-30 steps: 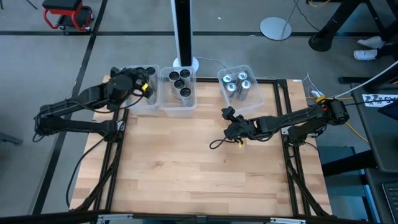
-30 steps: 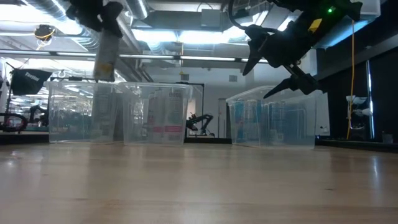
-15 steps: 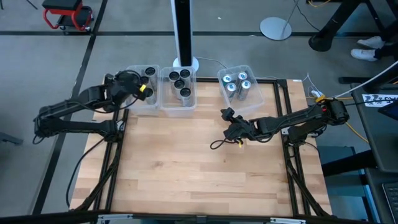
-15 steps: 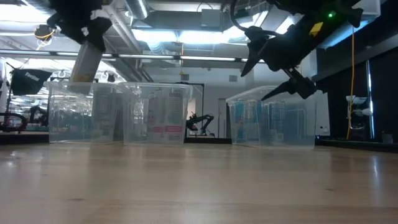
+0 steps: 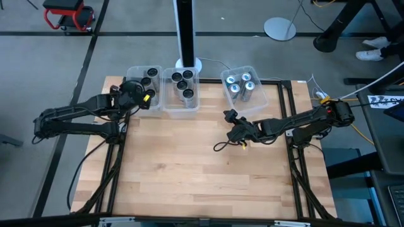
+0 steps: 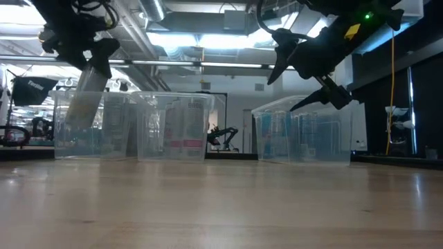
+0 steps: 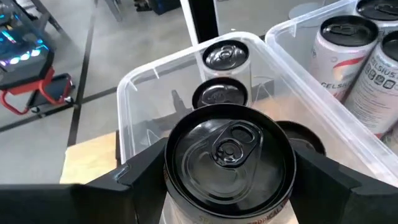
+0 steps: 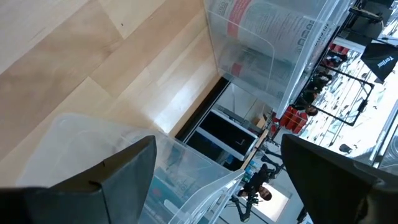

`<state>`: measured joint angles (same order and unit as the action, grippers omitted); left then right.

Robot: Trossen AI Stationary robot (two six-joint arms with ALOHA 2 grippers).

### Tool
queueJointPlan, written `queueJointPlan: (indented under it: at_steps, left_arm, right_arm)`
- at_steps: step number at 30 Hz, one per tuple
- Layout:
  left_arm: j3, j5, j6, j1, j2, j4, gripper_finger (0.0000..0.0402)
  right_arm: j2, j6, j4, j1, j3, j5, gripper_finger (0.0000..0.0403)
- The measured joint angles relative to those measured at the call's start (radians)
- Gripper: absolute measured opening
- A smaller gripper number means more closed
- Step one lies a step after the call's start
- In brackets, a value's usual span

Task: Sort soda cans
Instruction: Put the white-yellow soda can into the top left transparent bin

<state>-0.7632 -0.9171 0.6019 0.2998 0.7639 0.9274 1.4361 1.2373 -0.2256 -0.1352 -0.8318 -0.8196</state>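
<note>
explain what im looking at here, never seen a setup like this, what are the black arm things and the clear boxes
These are two robot arms at a wooden table, each ending in a two-finger gripper. One picture looks straight down, one looks level across the tabletop, and two come from cameras on the arms' wrists.

Three clear bins stand along the table's far edge: the left bin and middle bin hold dark-topped soda cans, the right bin silver ones.

The left gripper holds a can, tilted, at the left bin. The right gripper hangs open and empty above the table, in front of the right bin.
</note>
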Motion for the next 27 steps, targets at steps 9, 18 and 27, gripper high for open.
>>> queueJointPlan:
  at_steps: [9,18,27]
  left_arm:
    - [0.107,-0.001,0.077,0.001,0.000,-0.041,0.0258]
    - [0.174,-0.020,0.129,0.001,-0.006,-0.072,0.0263]
    - [0.181,-0.015,0.085,0.002,-0.005,-0.108,0.0264]
  right_arm:
    - [0.000,0.000,0.004,0.000,0.000,0.000,0.0344]
    - [0.000,0.002,0.020,0.000,0.000,0.000,0.0344]
    - [0.000,0.002,0.023,0.000,0.000,0.001,0.0344]
